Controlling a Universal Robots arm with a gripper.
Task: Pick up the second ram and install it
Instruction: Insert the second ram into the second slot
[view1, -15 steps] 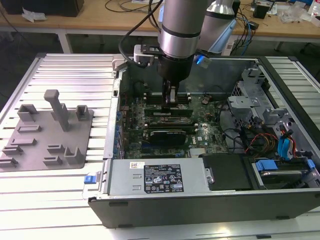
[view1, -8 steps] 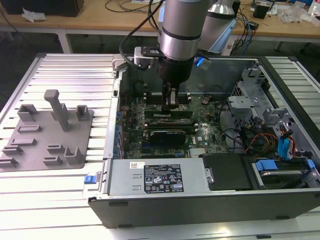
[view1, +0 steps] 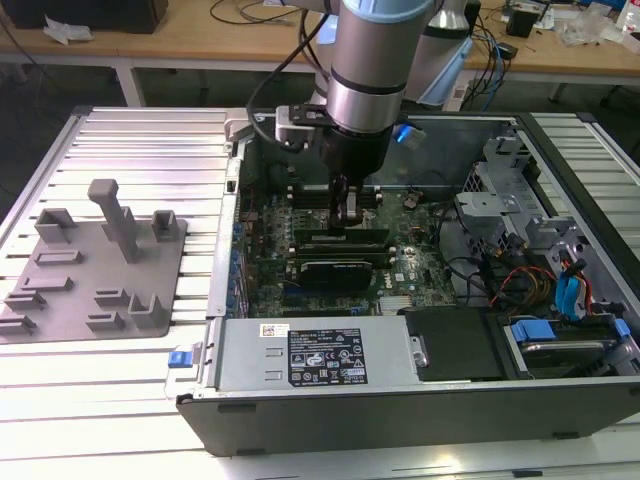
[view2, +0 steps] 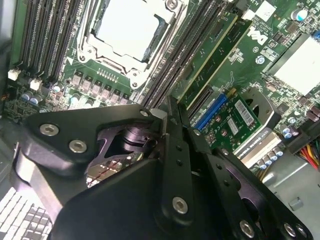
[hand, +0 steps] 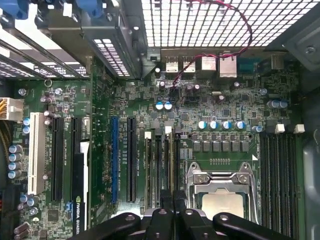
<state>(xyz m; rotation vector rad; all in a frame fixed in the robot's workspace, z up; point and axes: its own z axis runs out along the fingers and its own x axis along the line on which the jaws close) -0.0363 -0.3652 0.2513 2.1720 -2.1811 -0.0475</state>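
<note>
Two thin green sticks stand edge-up beside the CPU socket (view2: 127, 27) (hand: 220, 200), one in a black slot, the other just above its slot. I take the one nearer the socket as the second ram (view2: 209, 59) (hand: 169, 160); the other stick (view2: 227, 52) (hand: 149, 160) sits one slot further out. My gripper (view1: 349, 215) (view2: 171, 112) (hand: 172, 202) reaches down into the open computer case. Its black fingers (view2: 180, 150) are down at the second ram. Whether the tips touch or grip it I cannot tell.
A grey holder plate (view1: 100, 260) with upright blocks lies on the slatted table at the exterior view's left. Inside the case are a black graphics card (view1: 335, 268), the power supply (view1: 320, 355), and drive bays and cables (view1: 540, 280) at the exterior view's right.
</note>
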